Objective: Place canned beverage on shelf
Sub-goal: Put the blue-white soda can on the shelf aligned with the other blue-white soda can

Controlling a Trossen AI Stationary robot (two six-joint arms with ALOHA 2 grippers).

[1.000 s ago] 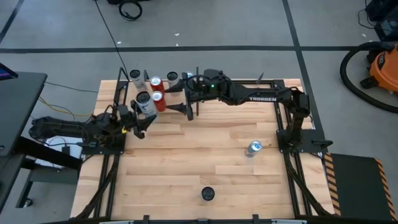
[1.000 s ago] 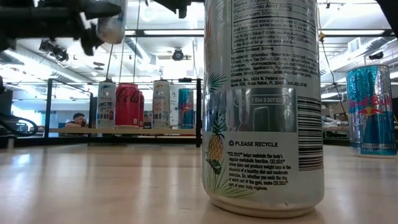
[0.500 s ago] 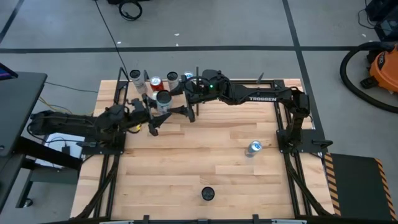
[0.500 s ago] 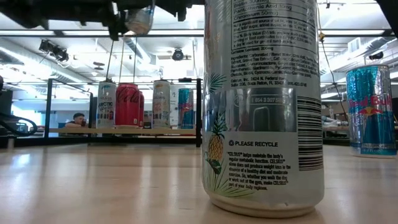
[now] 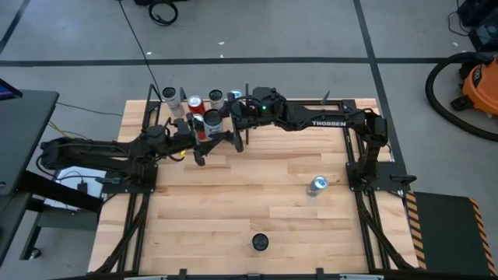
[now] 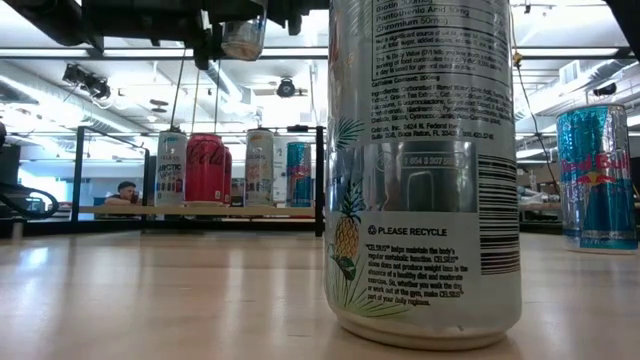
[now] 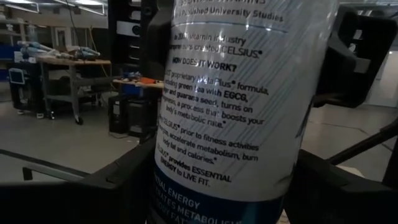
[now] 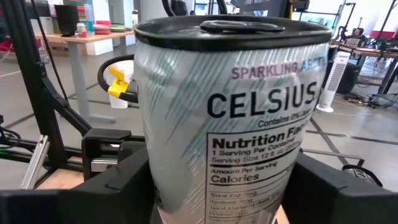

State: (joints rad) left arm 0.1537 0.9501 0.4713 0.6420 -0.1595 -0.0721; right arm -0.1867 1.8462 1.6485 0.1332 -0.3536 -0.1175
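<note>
left hand [image 5: 204,132] is clamped on a celsius can [image 5: 208,121], carried high above the front edge of the shelf [image 5: 222,117] at the counter's [image 5: 257,194] far side. right hand [image 5: 233,123] sits right at the same can from the other side; its wrist view shows the can between its fingers, but i cannot tell if it grips.

risk, my guess: both hands crowd one can, so a tug or early release could tip or drop it onto the standing cans.

around: silver can [image 5: 169,95], red can [image 5: 195,102], grey can [image 5: 215,96] and blue can [image 5: 236,96] fill the shelf, free spots tight. red bull can [image 5: 318,184] and a near can [image 5: 260,243] stand well apart on the counter.
</note>
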